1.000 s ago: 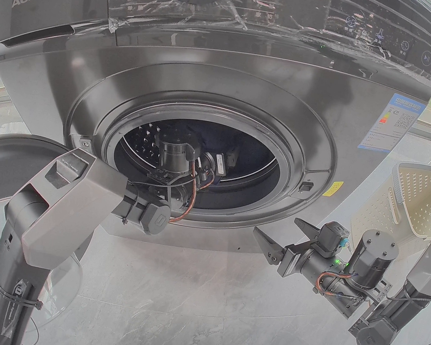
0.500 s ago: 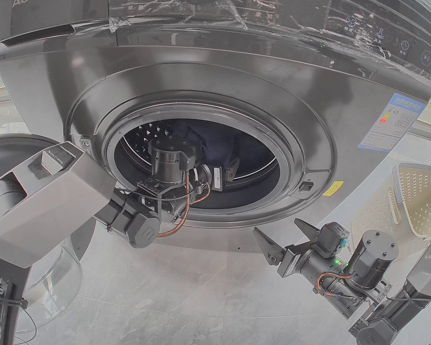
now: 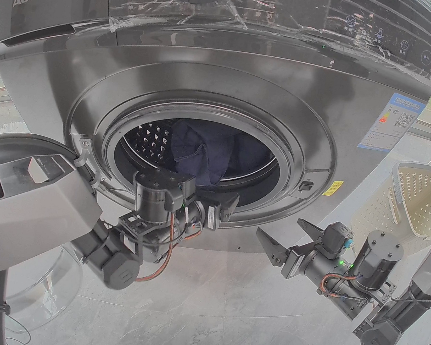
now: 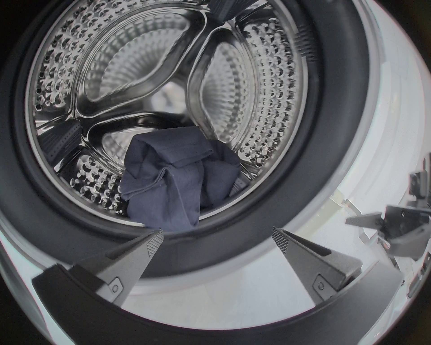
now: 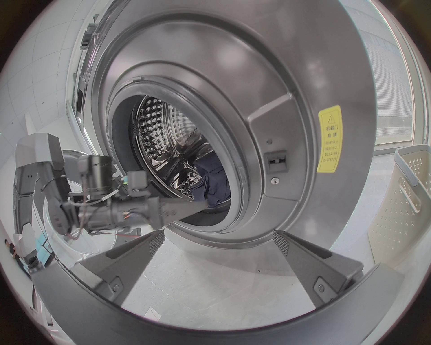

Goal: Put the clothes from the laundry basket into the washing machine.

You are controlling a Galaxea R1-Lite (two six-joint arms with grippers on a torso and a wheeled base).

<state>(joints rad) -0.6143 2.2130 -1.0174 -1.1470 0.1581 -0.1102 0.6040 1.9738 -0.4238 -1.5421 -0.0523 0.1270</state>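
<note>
1. Left wrist view: I see the cloth [image 4: 175, 179] lying in the washer [image 4: 341, 112] drum; left gripper [image 4: 216, 236] spread, bare, just outside the door rim.
2. Right wrist view: right gripper [image 5: 217, 237] spread, bare, facing the washer.
3. Head view: basket [image 3: 422, 205] right of the washer.

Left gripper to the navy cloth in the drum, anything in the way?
Nothing visible. The left gripper, jaws open, sits just outside the dark rubber door seal; the crumpled dark blue cloth lies past it on the perforated steel drum floor, open space between.
</note>
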